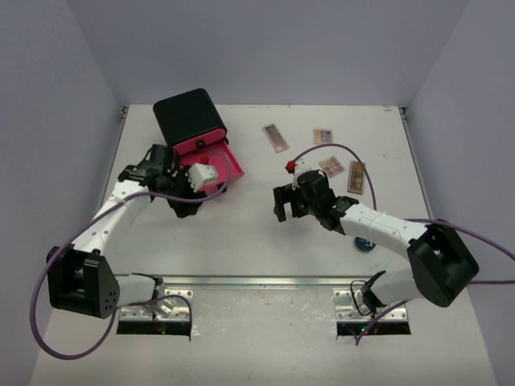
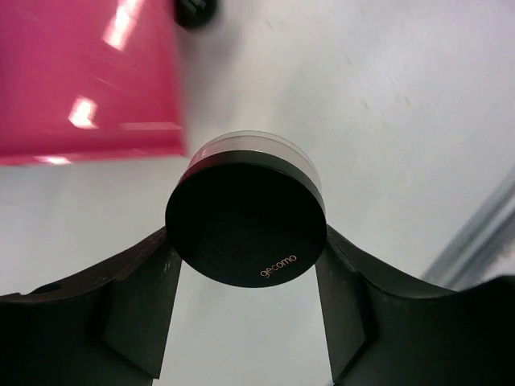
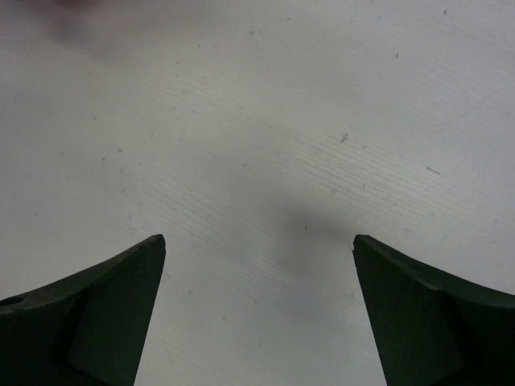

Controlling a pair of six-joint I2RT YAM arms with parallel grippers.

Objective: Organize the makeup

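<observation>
My left gripper (image 1: 191,209) is shut on a small round dark compact (image 2: 245,215) marked "gecomo" and holds it above the table, just in front of the open pink drawer (image 1: 211,165) of the black chest (image 1: 189,117). In the left wrist view the drawer (image 2: 80,80) fills the upper left. My right gripper (image 1: 282,203) is open and empty over bare table, as the right wrist view (image 3: 257,241) shows. Several flat palettes lie at the back right: (image 1: 275,137), (image 1: 323,136), (image 1: 331,166), (image 1: 356,176). A second round compact (image 1: 364,244) peeks out beside my right arm. No red stick shows.
The drawer's black knob (image 2: 195,10) sits at the top edge of the left wrist view. A metal rail (image 1: 265,281) runs along the table's near edge. Grey walls close in the left, back and right sides.
</observation>
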